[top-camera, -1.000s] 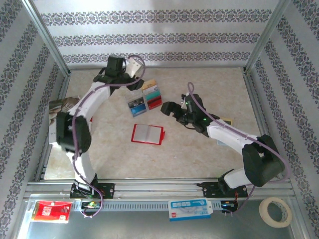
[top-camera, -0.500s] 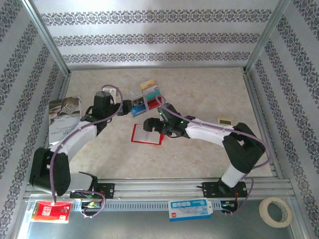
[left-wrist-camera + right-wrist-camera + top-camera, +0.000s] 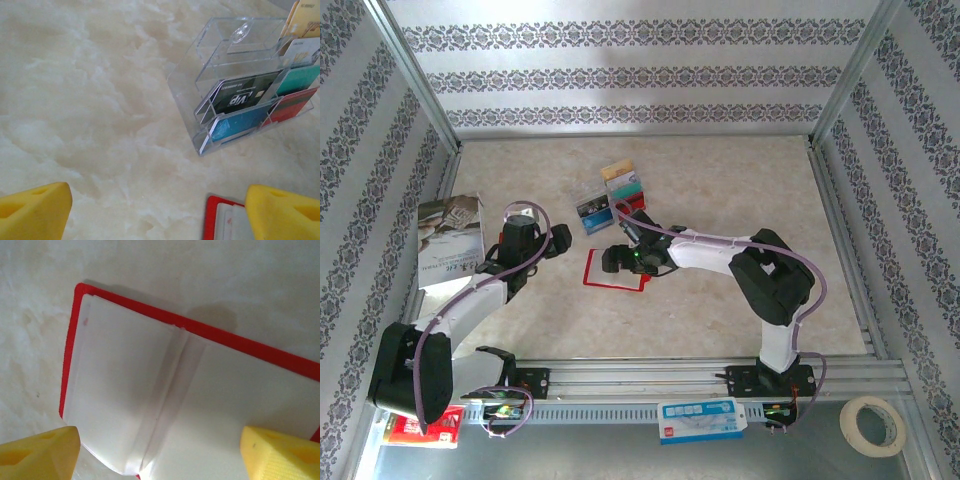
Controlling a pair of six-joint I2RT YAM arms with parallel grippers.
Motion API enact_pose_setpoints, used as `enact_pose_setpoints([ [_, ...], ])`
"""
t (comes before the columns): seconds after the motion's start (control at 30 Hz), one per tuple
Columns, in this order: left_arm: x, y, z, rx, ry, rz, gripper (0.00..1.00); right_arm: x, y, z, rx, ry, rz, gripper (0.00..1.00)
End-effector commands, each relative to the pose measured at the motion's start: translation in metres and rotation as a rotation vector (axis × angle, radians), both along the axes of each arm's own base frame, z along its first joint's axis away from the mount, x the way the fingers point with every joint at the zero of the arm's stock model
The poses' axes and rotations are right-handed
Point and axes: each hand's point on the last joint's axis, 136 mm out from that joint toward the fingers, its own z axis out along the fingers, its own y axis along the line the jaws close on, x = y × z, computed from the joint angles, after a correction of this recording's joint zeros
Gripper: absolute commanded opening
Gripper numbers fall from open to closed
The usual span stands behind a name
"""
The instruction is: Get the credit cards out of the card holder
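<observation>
card holder: red bifold (image 3: 620,279), lying open and flat near the middle of the desk (image 3: 720,180), pale pockets facing up so they can be reached from above
right claw: (image 3: 160,455) spread wide, pinching nothing, hanging right over the holder with a tip on either side of the fold; looks lined up to go for a pocket
left claw: (image 3: 157,215) spread too, empty, over bare desk near the holder's 10 o'clock corner; my guess is it's there to pin the cover down
credit cards: (image 3: 240,100) the ones I can see stand upright in a clear rack (image 3: 220,45) at 12 o'clock from the holder
left inside?: can't tell, the pockets are too milky
watch out: a light holder will probably slide or lift with the card unless it's held
</observation>
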Motion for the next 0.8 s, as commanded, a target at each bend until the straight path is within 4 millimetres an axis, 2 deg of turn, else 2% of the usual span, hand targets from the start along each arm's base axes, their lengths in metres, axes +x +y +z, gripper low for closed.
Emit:
enact_pose_setpoints([
  [0.0,0.015,0.005,0.024,-0.014,-0.061,0.033,0.90,0.001,-0.034,-0.015,-0.130,0.016,0.012,0.84],
  [0.1,0.019,-0.001,0.026,-0.027,-0.059,0.008,0.90,0.013,-0.055,-0.019,-0.194,-0.002,0.010,0.84],
  [0.17,0.020,-0.003,0.025,-0.039,-0.063,0.002,0.90,0.021,-0.060,-0.023,-0.209,-0.013,0.020,0.84],
  [0.33,0.021,-0.002,0.016,-0.032,-0.047,0.011,0.90,0.031,-0.051,-0.025,-0.204,-0.013,0.054,0.79],
  [0.4,0.019,-0.001,0.015,-0.021,-0.038,0.009,0.90,0.034,-0.048,-0.009,-0.205,-0.048,0.048,0.78],
  [0.5,0.017,0.002,0.015,-0.009,-0.037,0.016,0.90,0.036,-0.040,0.030,-0.196,-0.146,0.057,0.77],
  [0.6,0.018,0.003,0.015,-0.010,-0.041,0.022,0.90,0.032,-0.028,0.058,-0.184,-0.215,0.083,0.79],
  [0.67,0.019,0.004,0.014,-0.015,-0.041,0.038,0.90,0.027,-0.016,0.060,-0.169,-0.214,0.106,0.79],
  [0.77,0.018,0.016,0.007,-0.035,-0.040,0.126,0.90,0.022,-0.004,0.047,-0.170,-0.187,0.111,0.77],
])
